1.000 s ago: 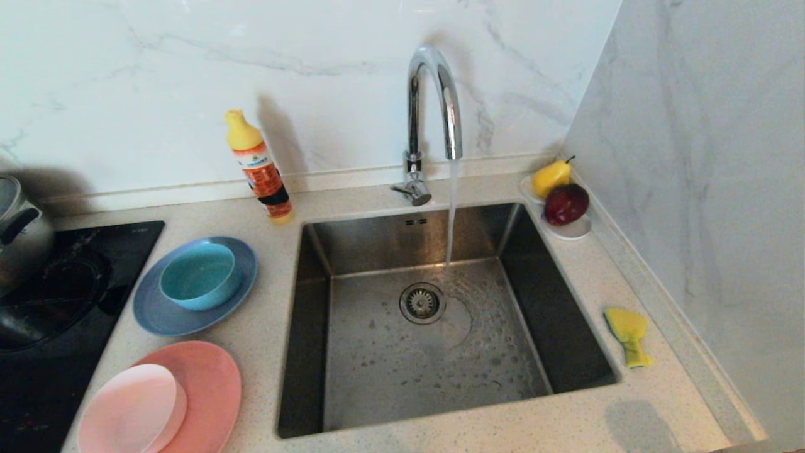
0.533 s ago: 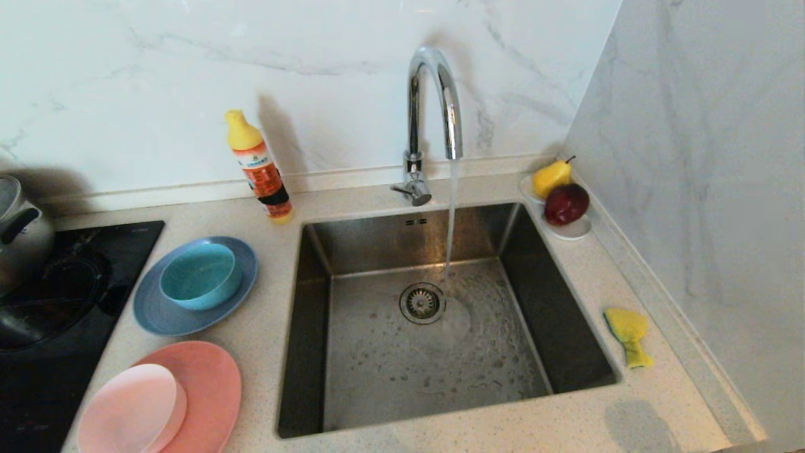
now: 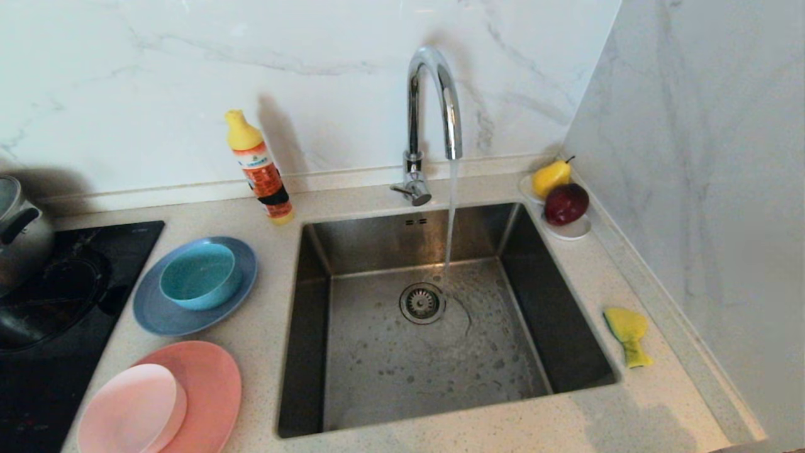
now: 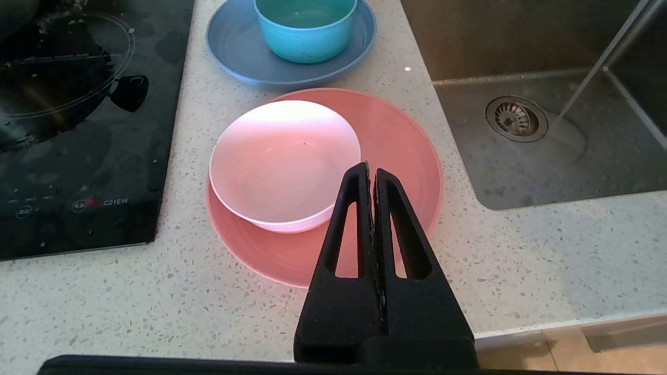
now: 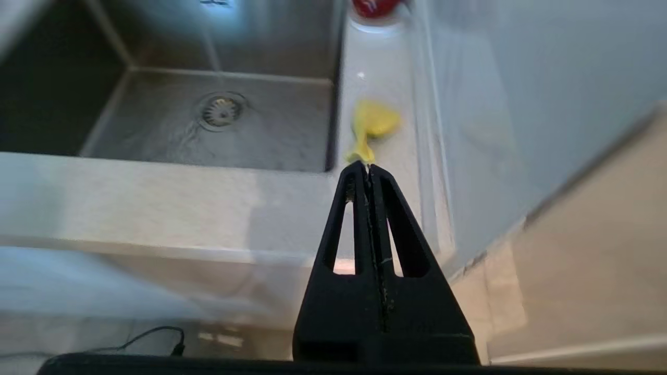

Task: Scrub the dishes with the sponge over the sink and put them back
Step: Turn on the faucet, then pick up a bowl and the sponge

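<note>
The yellow sponge (image 3: pixel 627 333) lies on the counter to the right of the sink (image 3: pixel 402 371), pinched at its middle. On the left of the sink a teal bowl (image 3: pixel 200 275) stands on a grey-blue plate (image 3: pixel 151 308). Nearer the front edge a pale pink bowl (image 3: pixel 129 409) rests on a salmon plate (image 3: pixel 214 384). My left gripper (image 4: pixel 370 167) is shut and empty, hovering over the salmon plate (image 4: pixel 406 151). My right gripper (image 5: pixel 368 165) is shut and empty by the counter's front edge, short of the sponge (image 5: pixel 372 125). Neither gripper shows in the head view.
Water runs from the chrome tap (image 3: pixel 434 107) into the basin near the drain (image 3: pixel 422 302). A detergent bottle (image 3: pixel 259 167) stands behind the dishes. A saucer with fruit (image 3: pixel 563 198) sits in the back right corner. A pot (image 3: pixel 19 229) stands on the black hob (image 3: pixel 56 314). A marble wall (image 3: pixel 710 189) closes the right side.
Dishes and sponge have stayed put. The shadow on the counter's front right corner has spread, and the water splash on the basin floor has shifted.
</note>
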Tool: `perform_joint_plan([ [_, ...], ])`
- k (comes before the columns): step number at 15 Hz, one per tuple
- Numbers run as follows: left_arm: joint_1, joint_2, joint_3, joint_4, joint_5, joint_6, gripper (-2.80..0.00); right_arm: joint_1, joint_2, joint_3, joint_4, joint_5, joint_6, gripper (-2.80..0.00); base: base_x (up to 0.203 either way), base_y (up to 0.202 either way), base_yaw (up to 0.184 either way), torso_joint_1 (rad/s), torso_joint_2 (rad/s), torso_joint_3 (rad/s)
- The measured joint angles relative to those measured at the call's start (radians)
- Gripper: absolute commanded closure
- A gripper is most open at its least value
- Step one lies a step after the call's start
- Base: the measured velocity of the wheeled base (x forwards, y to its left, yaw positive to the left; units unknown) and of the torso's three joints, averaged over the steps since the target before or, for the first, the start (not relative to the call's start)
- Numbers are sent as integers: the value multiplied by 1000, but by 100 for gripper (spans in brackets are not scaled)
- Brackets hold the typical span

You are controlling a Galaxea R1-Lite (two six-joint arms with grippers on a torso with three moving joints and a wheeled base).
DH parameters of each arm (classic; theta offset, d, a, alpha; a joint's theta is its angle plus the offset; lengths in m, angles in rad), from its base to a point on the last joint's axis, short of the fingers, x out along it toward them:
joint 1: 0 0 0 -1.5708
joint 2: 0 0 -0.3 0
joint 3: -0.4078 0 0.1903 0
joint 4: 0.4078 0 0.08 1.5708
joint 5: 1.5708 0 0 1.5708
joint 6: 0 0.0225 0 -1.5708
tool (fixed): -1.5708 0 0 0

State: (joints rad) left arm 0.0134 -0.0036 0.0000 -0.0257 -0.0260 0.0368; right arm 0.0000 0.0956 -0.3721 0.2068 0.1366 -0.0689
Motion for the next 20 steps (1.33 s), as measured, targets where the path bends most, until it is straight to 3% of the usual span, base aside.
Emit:
perform_joint_plan([
  [4,0,0,0,0,0,0,0,-3,198,-170,54,73,-87,0,0,0,0,0,0,0],
  [9,0,0,0,0,0,0,0,1,561,-322,80,78,-195,0,0,0,0,0,0,0],
  [13,0,1,0,0,0,0,0,21,860,-421,93,-8,-196,0,0,0,0,0,0,0],
  [16,0,1,0,0,0,0,0,86,1051,-475,91,-116,-137,0,0,0,0,0,0,0],
  [17,0,1,0,0,0,0,0,117,1100,-486,89,-154,-111,-280,0,0,0,0,0,0],
  [20,0,1,0,0,0,0,0,185,1224,-500,83,-245,-64,-280,0,0,0,0,0,0],
])
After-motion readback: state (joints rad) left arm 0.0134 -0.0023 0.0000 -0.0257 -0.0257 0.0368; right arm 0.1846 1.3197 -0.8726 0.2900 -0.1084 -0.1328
